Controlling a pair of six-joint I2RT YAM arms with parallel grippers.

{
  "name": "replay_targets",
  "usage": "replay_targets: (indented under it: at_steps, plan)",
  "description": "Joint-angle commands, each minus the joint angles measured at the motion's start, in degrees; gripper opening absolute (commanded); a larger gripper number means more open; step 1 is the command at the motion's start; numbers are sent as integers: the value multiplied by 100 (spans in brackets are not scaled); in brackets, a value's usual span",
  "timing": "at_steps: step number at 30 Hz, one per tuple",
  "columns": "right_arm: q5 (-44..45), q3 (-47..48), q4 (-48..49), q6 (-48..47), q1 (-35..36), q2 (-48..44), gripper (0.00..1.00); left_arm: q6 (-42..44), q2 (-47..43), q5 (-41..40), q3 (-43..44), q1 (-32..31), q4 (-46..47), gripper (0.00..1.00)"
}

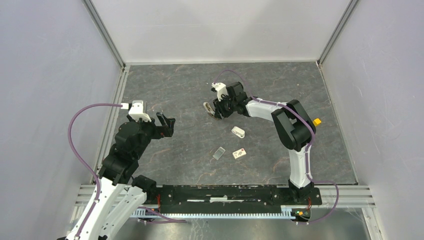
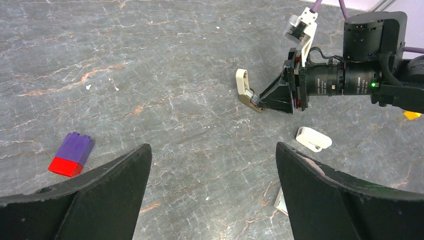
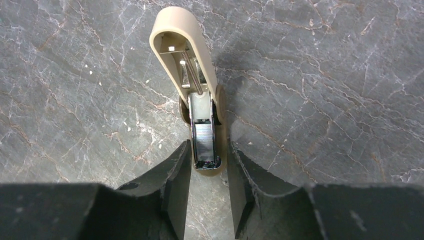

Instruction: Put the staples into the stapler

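Dark marbled surface [image 1: 175, 90] between pale wall panels [image 1: 50, 75]; left fingers [image 2: 100, 195] spread wide, right fingers [image 3: 170, 185] flank the opened stapler [image 3: 202, 125], grip unclear

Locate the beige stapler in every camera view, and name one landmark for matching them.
Top external: the stapler sits just above centre, on the far half of the table.
Left wrist: the stapler is right of centre, upper half, lid swung open.
Right wrist: the stapler is top centre, its metal tray reaching down the middle.
Shared landmark: the right gripper, its fingertips flanking the stapler's end.
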Motion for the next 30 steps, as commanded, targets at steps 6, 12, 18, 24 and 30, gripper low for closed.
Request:
replay_targets:
  at_steps: [6, 12, 18, 24, 30]
  plan:
    - [54, 128, 119, 169, -32, -389, 45, 204, 38, -185, -15, 9, 147, 100]
    - [-10, -16, 298, 52, -35, -527, 49, -563, 703, -310, 298, 18, -124, 100]
    - [337, -51, 216, -419, 5, -552, 46, -1058, 1900, 1172, 624, 159, 85, 93]
    - [685, -107, 213, -823, 242, -546, 51, -2113, 2525, 2980, 143, 1046, 1202, 87]
    - [826, -79, 208, -1100, 389, -458, 49, -2261, 2814, 3040, 85, 1549, 1326, 82]
